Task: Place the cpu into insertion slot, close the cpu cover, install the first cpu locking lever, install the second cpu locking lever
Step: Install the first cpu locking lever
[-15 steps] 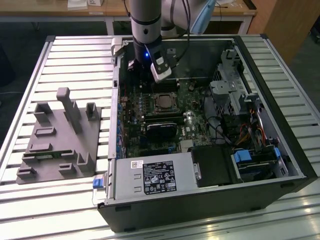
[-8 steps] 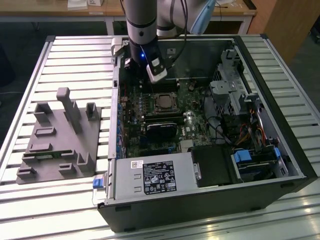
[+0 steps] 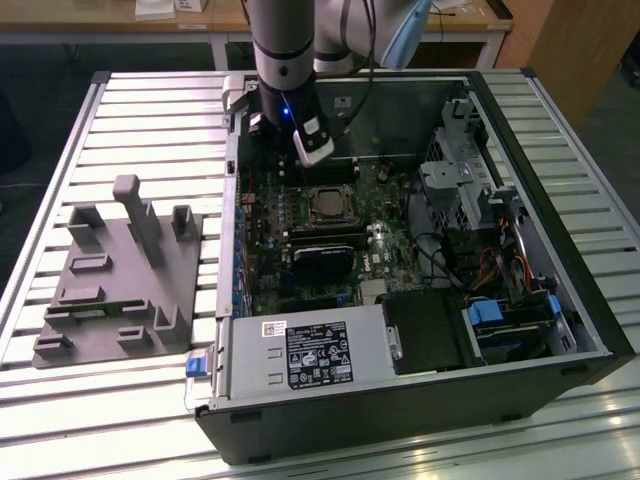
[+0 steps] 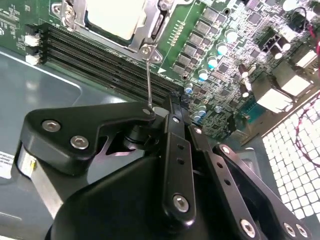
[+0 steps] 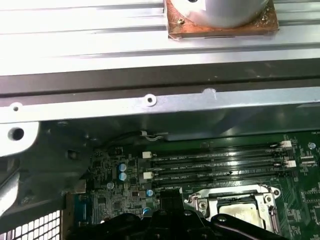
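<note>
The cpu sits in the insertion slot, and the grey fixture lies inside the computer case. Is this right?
No. In the exterior view the grey fixture lies on the table, outside the computer case. The cpu does sit in the insertion slot.

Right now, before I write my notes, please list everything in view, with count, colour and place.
table: one, silvery slats, under everything
computer case: one, black, open, on the table
fixture plate: one, grey, on the table, exterior view's left
motherboard: one, green, inside the case
cpu: one, pale silvery, on the motherboard
cpu cover: one, silvery frame, around the cpu
locking lever: one, thin silvery wire, from the cover's corner up to the gripper
memory slots: several, black, beside the cpu
long card: one, black, on the motherboard
labelled box: one, grey, in the case
arm: one, grey, over the case
gripper: one, black, at the lever's top
</note>
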`<state>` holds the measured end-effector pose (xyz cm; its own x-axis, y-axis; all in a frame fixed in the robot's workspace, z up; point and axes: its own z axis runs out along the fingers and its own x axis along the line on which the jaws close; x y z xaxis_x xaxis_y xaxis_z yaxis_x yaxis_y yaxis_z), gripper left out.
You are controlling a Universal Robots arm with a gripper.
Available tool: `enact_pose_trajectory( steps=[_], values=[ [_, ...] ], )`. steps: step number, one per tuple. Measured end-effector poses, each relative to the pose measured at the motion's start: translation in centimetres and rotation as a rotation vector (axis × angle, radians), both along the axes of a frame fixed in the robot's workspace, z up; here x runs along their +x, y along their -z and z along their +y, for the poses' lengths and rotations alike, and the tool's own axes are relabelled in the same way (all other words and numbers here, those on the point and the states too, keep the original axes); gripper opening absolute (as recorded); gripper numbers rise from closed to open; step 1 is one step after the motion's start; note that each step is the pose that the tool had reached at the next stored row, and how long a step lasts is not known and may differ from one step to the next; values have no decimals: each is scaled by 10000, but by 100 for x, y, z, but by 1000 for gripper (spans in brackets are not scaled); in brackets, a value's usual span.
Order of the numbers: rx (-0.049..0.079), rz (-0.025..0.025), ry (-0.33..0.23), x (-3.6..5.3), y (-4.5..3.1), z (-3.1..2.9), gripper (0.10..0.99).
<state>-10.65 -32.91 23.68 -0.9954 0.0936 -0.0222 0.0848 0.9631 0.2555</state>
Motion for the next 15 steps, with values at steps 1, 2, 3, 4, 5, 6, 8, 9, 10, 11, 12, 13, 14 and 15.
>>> enact_pose_trajectory(
  steps=[1,2,3,4,5,6,8,9,10,11,12,13,14,15],
  values=[
    [5,0,0,12,0,0,106],
    [7,1,1,26,0,0,106],
    [8,1,1,44,0,0,106],
    [9,0,0,67,0,0,106],
    [9,0,-1,92,0,0,106],
    [10,0,0,120,0,0,106],
    [10,1,1,188,-1,0,106],
    [12,0,0,226,0,0,106],
    [12,0,0,262,0,0,106],
    [13,1,2,298,0,0,106],
    [12,1,1,334,0,0,106],
    [12,0,0,365,0,0,106],
    [13,0,0,393,0,0,106],
    [13,0,0,412,0,0,106]
  ],
)
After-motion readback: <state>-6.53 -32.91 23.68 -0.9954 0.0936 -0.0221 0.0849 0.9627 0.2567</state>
